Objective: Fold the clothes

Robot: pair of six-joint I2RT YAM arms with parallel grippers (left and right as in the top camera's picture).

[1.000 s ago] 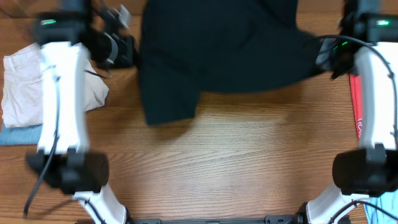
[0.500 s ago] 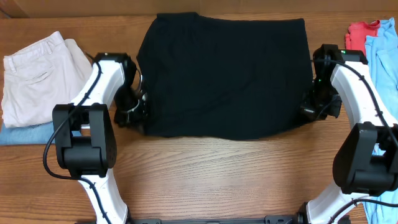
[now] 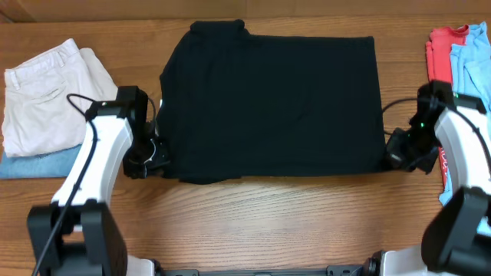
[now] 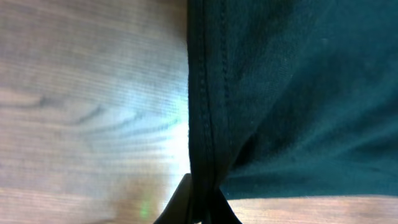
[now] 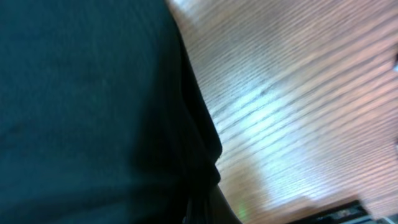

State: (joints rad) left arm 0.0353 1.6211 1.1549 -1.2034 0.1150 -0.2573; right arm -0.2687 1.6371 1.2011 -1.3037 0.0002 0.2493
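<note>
The clothes, a plain black shirt (image 3: pixel 272 103), are spread as a wide rectangle across the middle of the table. At its near left corner my left gripper (image 3: pixel 163 156) is shut on the stitched hem (image 4: pixel 202 124), which runs straight down between the jaws. At the near right corner my right gripper (image 3: pixel 387 157) is shut on the shirt's edge (image 5: pixel 202 155). Black fabric fills most of both wrist views; the fingertips are largely hidden by it.
Cream-white trousers (image 3: pixel 46 92) lie at the far left on top of blue denim (image 3: pixel 34 163). A red garment (image 3: pixel 445 42) and a light blue one (image 3: pixel 472 65) lie at the far right. Bare wood (image 3: pixel 268 222) runs along the near side.
Both arms have pulled the shirt's near edge toward the front of the table. The shirt went from raised and bunched to spread as a rectangle, its near edge still held above the table. Both grips have stayed shut.
</note>
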